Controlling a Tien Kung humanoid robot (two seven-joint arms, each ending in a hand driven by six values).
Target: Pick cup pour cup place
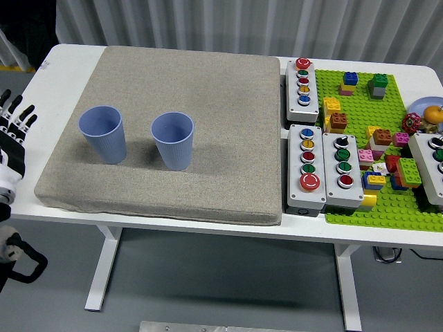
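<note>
Two pale blue ribbed cups stand upright on a grey felt mat (208,83). The left cup (103,134) sits near the mat's left side, and the right cup (173,140) stands a short way to its right. What is inside them cannot be told. My left hand (14,128) hovers at the picture's left edge, over the bare white table, well left of the left cup. Its fingers are spread and hold nothing. My right hand does not show.
Right of the mat lie grey button boxes (302,90) (308,168) (344,171) with coloured buttons. Beyond them a green baseplate (374,207) carries several loose toy bricks. A small plate with fruit (426,114) sits at the far right edge.
</note>
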